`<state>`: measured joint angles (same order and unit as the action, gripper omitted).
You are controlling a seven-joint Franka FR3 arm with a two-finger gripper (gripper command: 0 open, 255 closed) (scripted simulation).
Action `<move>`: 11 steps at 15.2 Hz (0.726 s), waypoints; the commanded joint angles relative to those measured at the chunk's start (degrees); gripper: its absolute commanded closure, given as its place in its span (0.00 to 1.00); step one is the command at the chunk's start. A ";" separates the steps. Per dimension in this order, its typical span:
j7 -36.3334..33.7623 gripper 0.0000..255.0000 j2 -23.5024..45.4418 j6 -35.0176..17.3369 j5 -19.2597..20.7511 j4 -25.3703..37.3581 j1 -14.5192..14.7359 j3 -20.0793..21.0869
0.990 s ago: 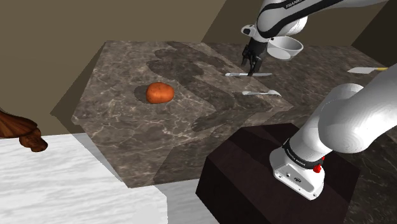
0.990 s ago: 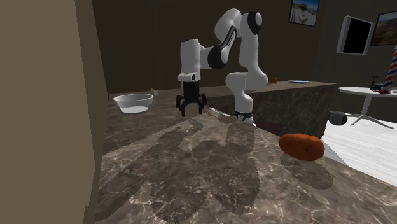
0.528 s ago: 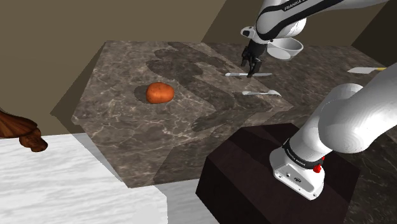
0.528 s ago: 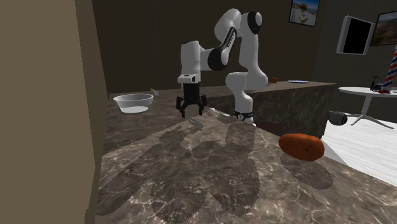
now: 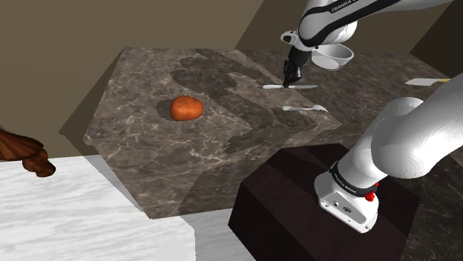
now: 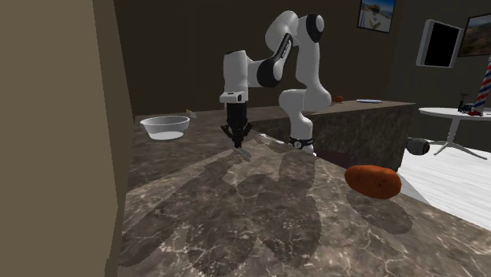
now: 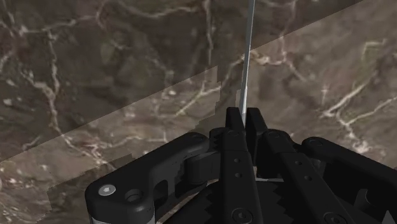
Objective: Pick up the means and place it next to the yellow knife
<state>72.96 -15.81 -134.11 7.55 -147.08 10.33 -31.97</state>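
Grasp step: black two-finger gripper (image 7: 241, 116) pinching thin silver utensil (image 7: 246, 67), shoulder view's upper right. Next: lift, carry to yellow-handled knife (image 5: 430, 81), right edge.

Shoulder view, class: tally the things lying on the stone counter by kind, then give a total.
Silver utensils: 2
Knife: 1
Bowl: 1
Orange vegetable: 1
Total: 5

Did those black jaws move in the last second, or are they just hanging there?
Yes. They have shut inward onto the thin silver utensil, without drifting from their spot beside the white bowl.
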 commanded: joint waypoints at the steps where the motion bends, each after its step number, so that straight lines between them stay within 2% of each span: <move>1: 0.00 1.00 0.00 0.00 0.00 0.00 0.00 0.00; 3: 0.00 1.00 0.00 0.00 0.00 0.00 0.00 0.00; 11: -1.59 1.00 -4.39 7.23 1.44 3.10 -0.76 1.66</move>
<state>71.66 -19.52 -127.84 8.77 -144.26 9.68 -30.61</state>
